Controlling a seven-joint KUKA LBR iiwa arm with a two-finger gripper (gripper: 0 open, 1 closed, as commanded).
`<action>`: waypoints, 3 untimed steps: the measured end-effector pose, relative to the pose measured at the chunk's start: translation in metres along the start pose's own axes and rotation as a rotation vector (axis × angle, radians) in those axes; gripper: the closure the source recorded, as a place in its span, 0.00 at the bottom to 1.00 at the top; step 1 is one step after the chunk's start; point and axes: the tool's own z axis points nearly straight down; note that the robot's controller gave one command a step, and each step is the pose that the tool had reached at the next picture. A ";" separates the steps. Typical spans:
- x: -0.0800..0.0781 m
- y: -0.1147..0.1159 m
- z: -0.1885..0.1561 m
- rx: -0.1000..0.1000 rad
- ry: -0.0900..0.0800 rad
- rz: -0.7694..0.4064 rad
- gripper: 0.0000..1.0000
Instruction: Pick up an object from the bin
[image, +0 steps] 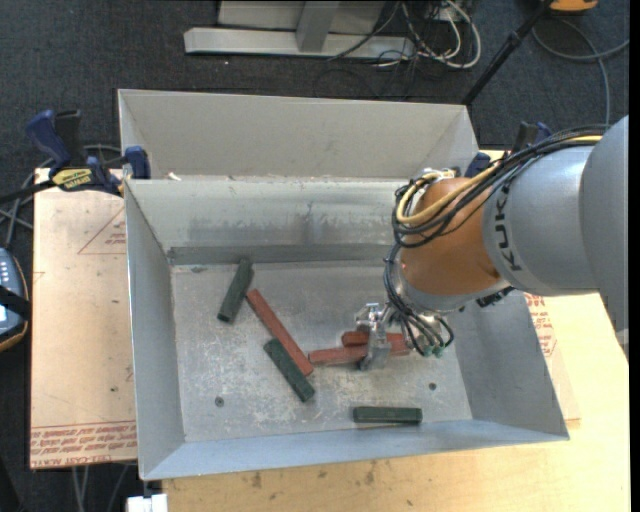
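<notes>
Looks like you're at the grasp step: the gripper (373, 345) is down on the short red-brown bar (328, 355), right of the middle of the bin (150, 300). Can't tell if it's open or clamped. Next you'd want a confirmed grip, then a straight lift clear of the dark green bar (289, 370).

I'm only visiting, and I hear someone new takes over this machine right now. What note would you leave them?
Claw: low in the bin, right of centre, over the short red-brown bars; open or shut, cannot tell.
Others on the floor: long red-brown bar; dark green bars at back left, middle, front.
Done: reach in.
Left: lift one out.
</notes>
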 end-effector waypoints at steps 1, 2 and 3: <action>0.000 0.001 -0.001 0.000 0.001 -0.004 1.00; 0.000 0.001 -0.001 -0.001 0.001 -0.004 1.00; 0.001 0.001 -0.005 -0.001 0.006 -0.003 1.00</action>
